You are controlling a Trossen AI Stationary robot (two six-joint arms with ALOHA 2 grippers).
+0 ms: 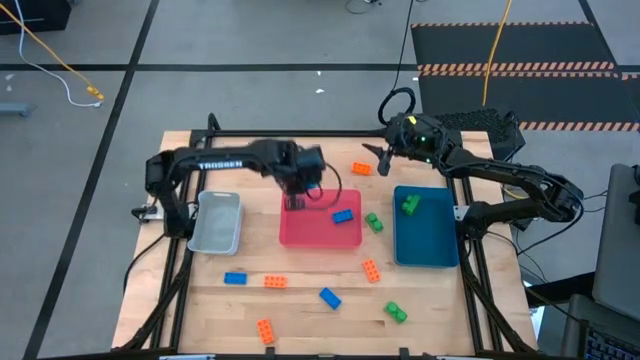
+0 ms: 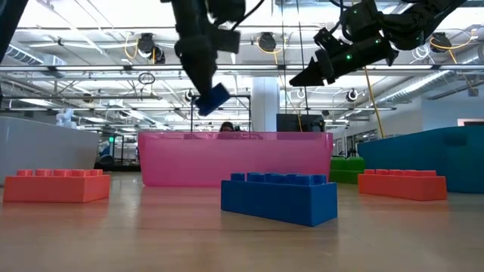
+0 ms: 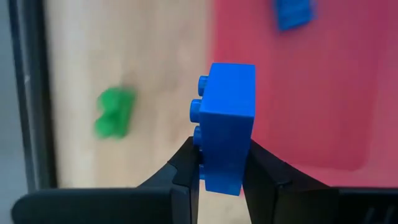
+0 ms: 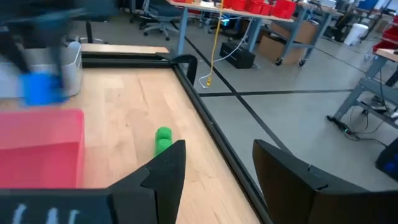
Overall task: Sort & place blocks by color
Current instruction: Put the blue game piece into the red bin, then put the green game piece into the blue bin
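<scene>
- The wooden table (image 1: 420, 300) carries three trays and scattered studded blocks.
- The pink tray (image 1: 315, 230) sits in the middle, the teal tray (image 1: 425, 245) to its right, the grey tray (image 1: 217, 225) to its left, all apart from one another.
- The left arm reaches in from the table's left side; the left gripper (image 1: 295, 200) hangs above the pink tray's far edge, clear of the tray in the low view.
- Its jaws are clamped on a blue block (image 3: 225, 127), studs facing sideways; the same block shows tilted in the low view (image 2: 212, 98).
- The right arm stretches along the table's right side; the right gripper (image 1: 375, 153) is raised near the far edge, just beside an orange block (image 1: 361, 168). Its jaws stand apart with nothing between them, as the right wrist view (image 4: 214, 168) shows.
- A second blue block (image 1: 343, 215) lies inside the pink tray, toward its right side.
- A green block (image 1: 410, 204) lies in the teal tray's far end.
- Another green block (image 1: 374, 222) rests on the wood between the pink and teal trays.
- In front of the trays lie, apart from each other: a blue block on the left (image 1: 235, 278), an orange one beside it (image 1: 275, 282), an orange one near the front edge (image 1: 265, 330), a blue one in the middle (image 1: 330, 297), an orange one (image 1: 371, 270) and a green one at the right (image 1: 396, 312).
</scene>
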